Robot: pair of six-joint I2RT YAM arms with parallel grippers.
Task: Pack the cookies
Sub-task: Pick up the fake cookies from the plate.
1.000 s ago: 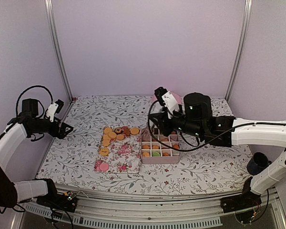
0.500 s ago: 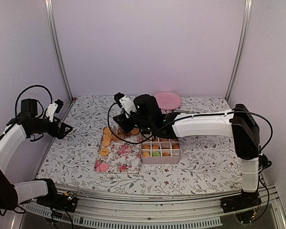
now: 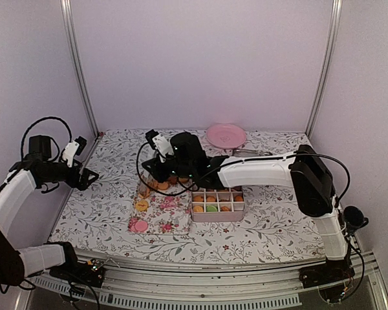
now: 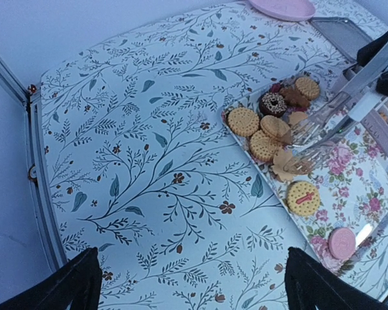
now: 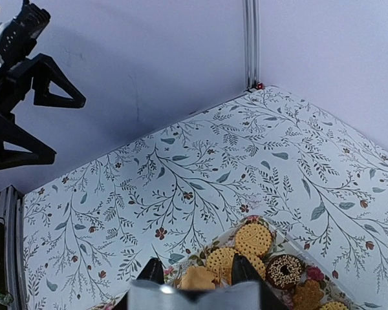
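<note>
On the floral tray, right gripper brackets one cookie, grip unclear; left gripper gapes.

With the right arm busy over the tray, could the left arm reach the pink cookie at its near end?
Probably yes: the pink cookie lies uncovered at the near-left corner of the tray; the right gripper is over the far end.

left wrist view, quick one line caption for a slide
The right gripper over the cookies piled on the floral tray, pink plate at the far edge.
</note>
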